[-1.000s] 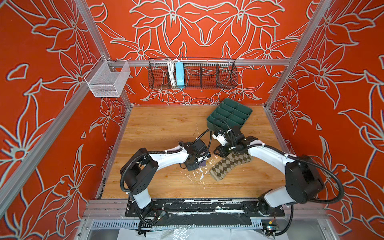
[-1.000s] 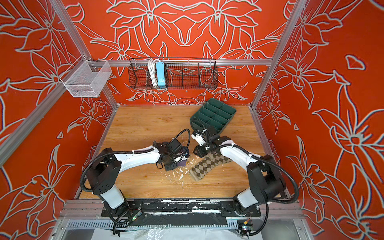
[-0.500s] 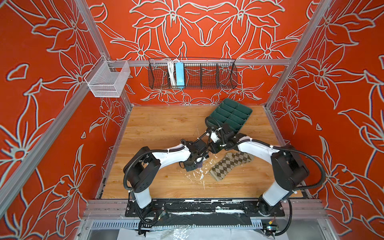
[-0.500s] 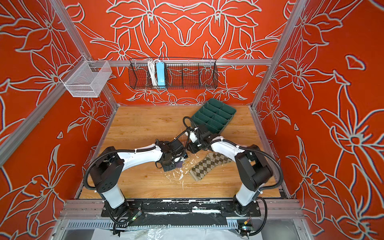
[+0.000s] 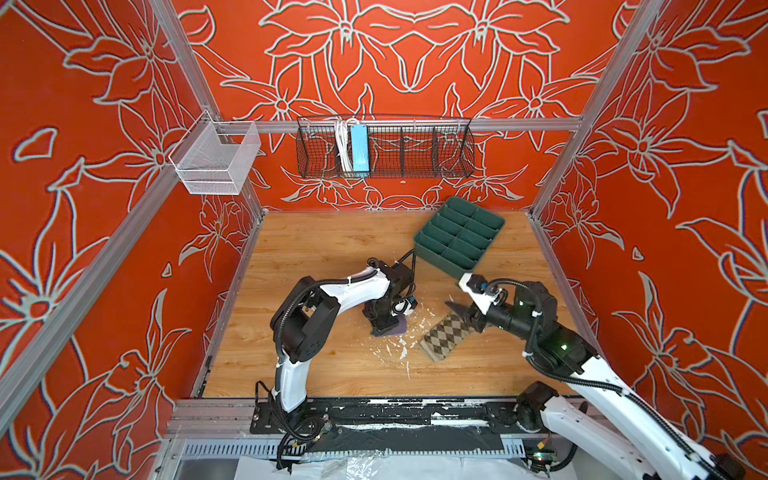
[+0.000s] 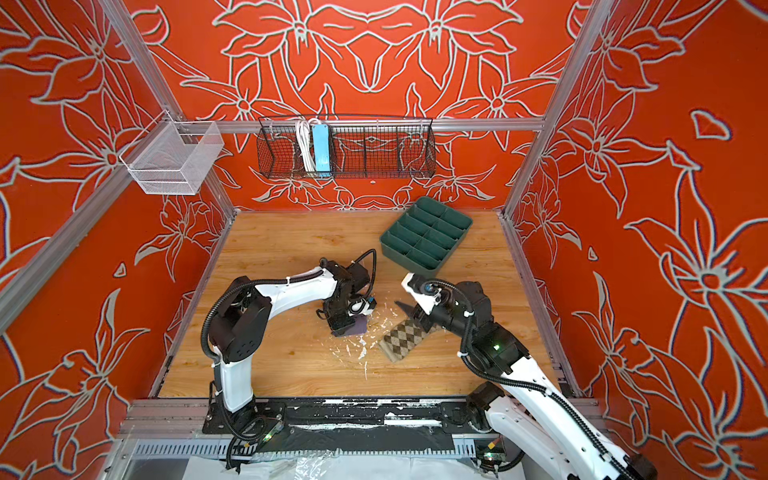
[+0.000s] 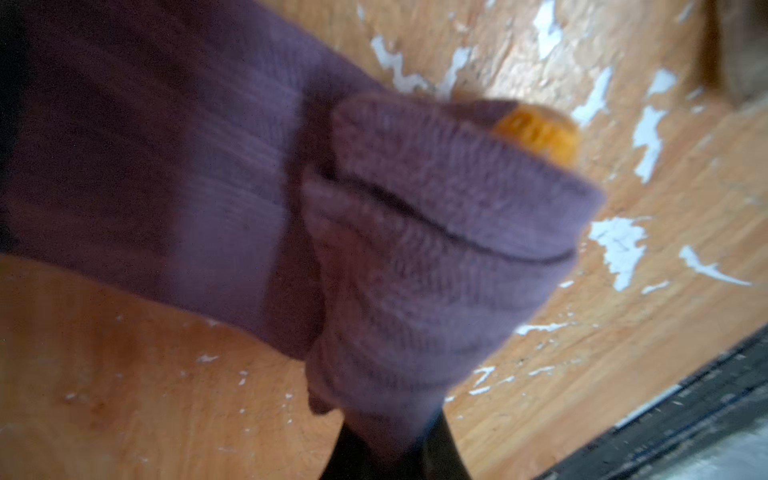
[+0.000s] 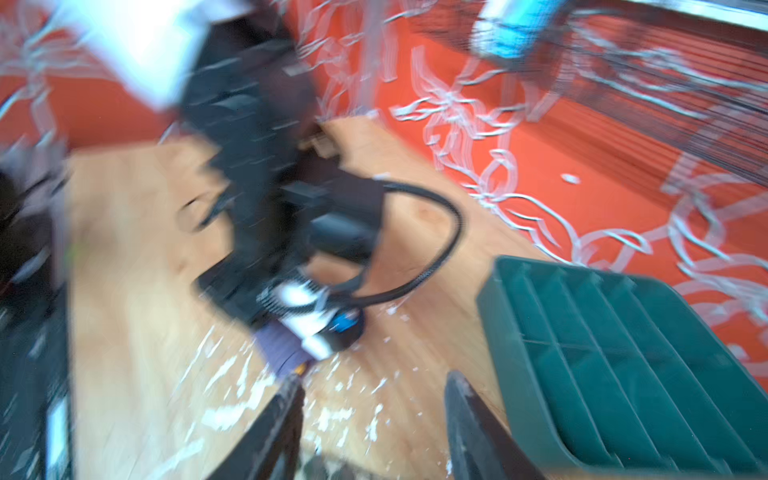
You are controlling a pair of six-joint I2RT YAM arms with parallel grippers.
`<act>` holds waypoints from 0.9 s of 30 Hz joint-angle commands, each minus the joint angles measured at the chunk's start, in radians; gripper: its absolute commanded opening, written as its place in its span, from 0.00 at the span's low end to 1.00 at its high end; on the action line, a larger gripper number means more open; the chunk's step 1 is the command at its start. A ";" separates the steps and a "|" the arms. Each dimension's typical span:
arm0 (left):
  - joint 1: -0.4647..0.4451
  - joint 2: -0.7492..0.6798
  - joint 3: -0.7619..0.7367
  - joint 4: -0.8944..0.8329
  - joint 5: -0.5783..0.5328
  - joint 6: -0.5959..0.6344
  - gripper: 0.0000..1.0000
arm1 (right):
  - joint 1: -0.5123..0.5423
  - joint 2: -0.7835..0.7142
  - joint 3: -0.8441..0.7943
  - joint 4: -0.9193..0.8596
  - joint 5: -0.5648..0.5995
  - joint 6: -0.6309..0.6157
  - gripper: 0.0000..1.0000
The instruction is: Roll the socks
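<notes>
The purple sock (image 7: pixel 415 249) is a rolled bundle with its mustard cuff (image 7: pixel 540 133) showing at one end. My left gripper (image 7: pixel 390 449) is shut on it, holding it down on the wooden table (image 5: pixel 332 257). Both top views show only a purple edge (image 5: pixel 397 329) (image 6: pixel 360 328) beside that gripper (image 5: pixel 383 326). The argyle sock (image 5: pixel 446 336) (image 6: pixel 401 340) lies flat to the right of the purple one. My right gripper (image 5: pixel 455 307) (image 8: pixel 374 399) hangs open over its far end, with nothing between the fingers. The right wrist view is blurred.
A green compartment tray (image 5: pixel 459 239) (image 8: pixel 623 353) stands at the back right, close beyond the right gripper. White scuffs mark the wood between the socks. A black wire basket (image 5: pixel 384 147) and a white mesh basket (image 5: pixel 216 160) hang on the walls.
My right gripper has pulled back to the right, away from the left gripper and the purple sock, and its jaws have opened wider. The left gripper stays shut on the purple sock.
</notes>
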 commanded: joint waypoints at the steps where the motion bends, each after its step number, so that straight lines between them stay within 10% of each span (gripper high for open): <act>1: -0.001 0.114 0.026 -0.060 0.144 -0.007 0.12 | 0.122 0.095 0.024 -0.268 -0.052 -0.262 0.58; 8: 0.006 0.158 0.058 -0.065 0.129 -0.028 0.13 | 0.388 0.438 0.030 -0.036 0.289 -0.398 0.61; 22: 0.006 0.124 0.044 -0.044 0.142 -0.019 0.19 | 0.401 0.845 0.094 0.337 0.418 -0.425 0.62; 27: 0.006 0.081 0.013 0.003 0.158 -0.005 0.20 | 0.396 0.926 0.138 0.300 0.406 -0.410 0.40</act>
